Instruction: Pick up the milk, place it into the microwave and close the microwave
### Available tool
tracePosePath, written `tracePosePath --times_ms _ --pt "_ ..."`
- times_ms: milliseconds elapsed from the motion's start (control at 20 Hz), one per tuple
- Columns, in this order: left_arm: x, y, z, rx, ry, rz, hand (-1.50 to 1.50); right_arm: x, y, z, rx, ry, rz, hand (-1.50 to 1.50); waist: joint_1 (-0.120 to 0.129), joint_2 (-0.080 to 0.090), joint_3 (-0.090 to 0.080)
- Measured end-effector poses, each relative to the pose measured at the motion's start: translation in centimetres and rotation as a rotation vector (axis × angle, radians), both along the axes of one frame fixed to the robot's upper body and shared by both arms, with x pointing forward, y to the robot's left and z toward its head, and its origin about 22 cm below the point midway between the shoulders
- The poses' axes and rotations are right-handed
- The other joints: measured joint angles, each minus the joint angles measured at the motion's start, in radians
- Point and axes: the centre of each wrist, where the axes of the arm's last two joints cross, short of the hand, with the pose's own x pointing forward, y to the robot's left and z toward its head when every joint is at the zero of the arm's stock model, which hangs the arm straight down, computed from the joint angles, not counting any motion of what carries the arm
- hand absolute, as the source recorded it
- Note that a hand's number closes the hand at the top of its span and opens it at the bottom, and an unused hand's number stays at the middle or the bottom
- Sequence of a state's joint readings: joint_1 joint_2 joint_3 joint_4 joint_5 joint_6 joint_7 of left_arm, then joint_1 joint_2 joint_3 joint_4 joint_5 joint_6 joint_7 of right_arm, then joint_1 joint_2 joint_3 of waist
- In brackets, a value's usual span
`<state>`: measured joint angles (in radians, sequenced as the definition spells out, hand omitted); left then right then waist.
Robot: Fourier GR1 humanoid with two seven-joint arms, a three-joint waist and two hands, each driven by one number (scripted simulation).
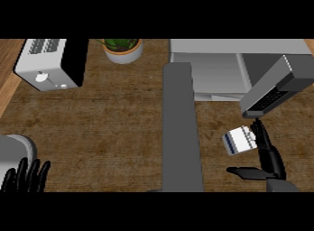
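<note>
- milk (239,139) sits on the counter (106,126), right side, near of the microwave (216,72), not inside yet
- right hand (267,155) right beside the carton, fingers straight, thumb spread wide, holds nothing; touching or not, can't tell
- microwave door (181,122) swung open toward the near edge
- left hand (26,177) rests open at near-left, fingers up
- judgement: early stage; grasp, placing and door closing all remain
- carton shows a dark stripe, no readable text; no brands on toaster (52,63) or potted plant (123,48)
</note>
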<state>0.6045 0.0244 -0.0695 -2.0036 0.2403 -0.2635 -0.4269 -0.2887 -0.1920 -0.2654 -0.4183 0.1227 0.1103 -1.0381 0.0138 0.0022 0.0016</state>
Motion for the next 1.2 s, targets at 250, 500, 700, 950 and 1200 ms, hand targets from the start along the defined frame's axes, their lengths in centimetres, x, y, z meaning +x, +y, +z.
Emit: tracePosePath --times_ms 250,500,700,950,1200 --pt "-0.2 0.4 -0.3 -0.004 0.011 -0.006 -1.50 0.5 1.0 -0.3 0.010 0.013 0.018 -1.50 -0.001 0.000 0.000" --pt "-0.4 0.4 -0.4 -0.001 0.006 -0.011 -1.50 1.9 1.7 0.2 0.037 0.003 0.004 -1.50 0.001 0.000 0.000" --pt "-0.1 0.4 -0.5 -0.001 0.005 -0.011 -1.50 2.5 1.9 0.4 0.028 -0.015 -0.031 1.50 0.002 0.001 0.000" --pt "-0.8 1.0 -0.6 -0.003 0.001 -0.017 -1.50 3.5 2.3 0.8 -0.049 -0.035 -0.044 1.50 0.008 0.001 -0.001" --pt "-0.6 0.7 -0.7 -0.004 0.006 -0.023 -1.50 4.5 2.8 1.3 -0.066 -0.062 -0.104 1.50 0.010 0.004 0.000"
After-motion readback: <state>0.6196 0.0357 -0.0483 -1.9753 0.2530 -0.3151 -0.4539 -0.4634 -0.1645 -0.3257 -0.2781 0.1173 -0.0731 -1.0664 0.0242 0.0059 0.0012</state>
